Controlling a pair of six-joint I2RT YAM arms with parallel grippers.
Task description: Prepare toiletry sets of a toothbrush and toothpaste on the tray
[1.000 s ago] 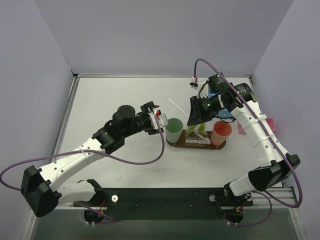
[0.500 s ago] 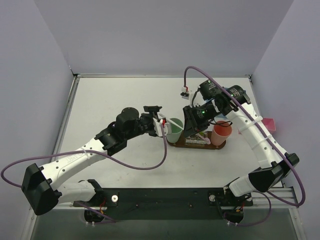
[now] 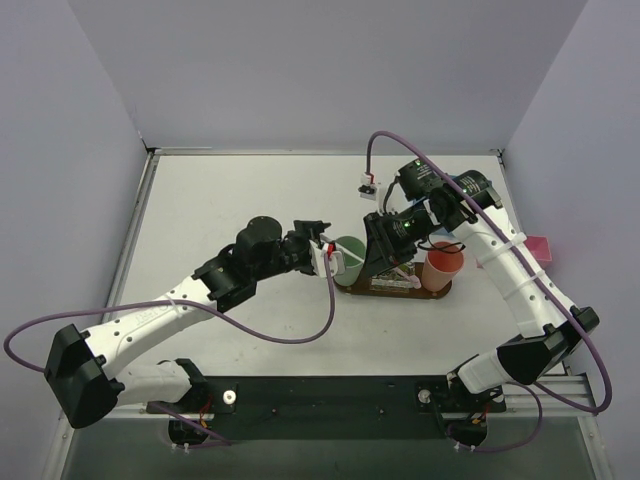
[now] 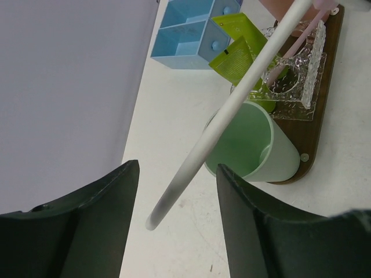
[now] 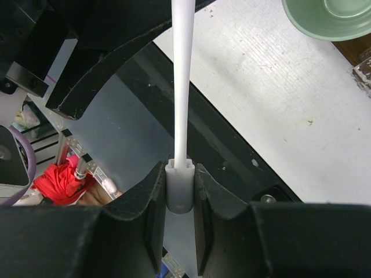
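Toothbrush [image 5: 181, 87] tight in right gripper [image 5: 179, 174], far end between the left gripper's open fingers; left gripper [image 4: 177, 169] jaws wide apart, empty.

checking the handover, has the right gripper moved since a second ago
Yes. The right gripper, shut on the toothbrush, has shifted left, away from the orange cup and toward the mint-green cup.

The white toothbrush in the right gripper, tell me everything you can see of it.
The toothbrush is a slim, smooth, whitish stick, plastic by its look, straight and round, with a thicker pale collar at one end. The right gripper is shut on that collar. The stick slants out past the rim of the mint-green cup, and its rounded free end lies between the open fingers of the left gripper, touching neither. No bristles show.
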